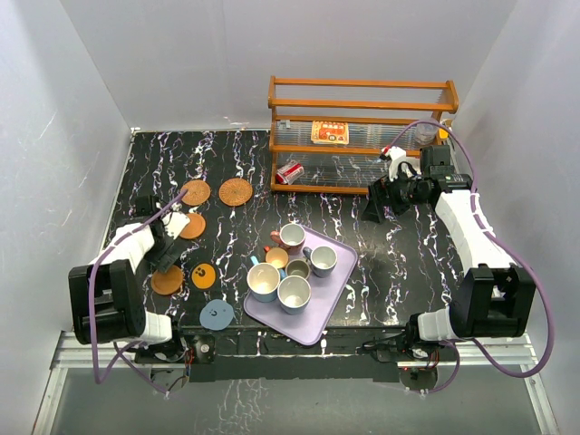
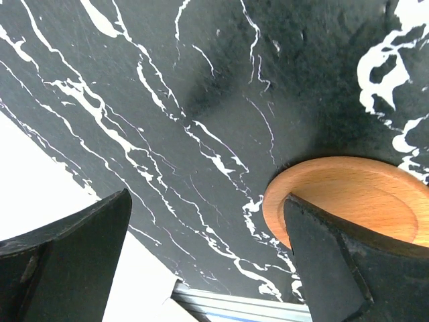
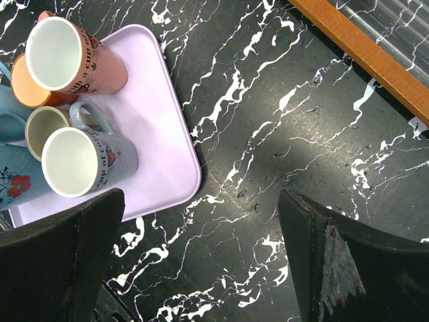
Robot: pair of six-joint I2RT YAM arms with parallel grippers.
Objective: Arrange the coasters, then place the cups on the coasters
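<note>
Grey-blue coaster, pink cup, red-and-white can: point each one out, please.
Grey-blue coaster [image 1: 217,314]: top view, centre of the disc.
Pink cup [image 3: 67,55]: right wrist view, its white inside.
Red-and-white can [image 1: 290,172]: top view, middle of its body.

Plain white walls [image 1: 181,54], black white-veined marble table [image 1: 408,245], wooden rack [image 1: 362,83] at the back right
</note>
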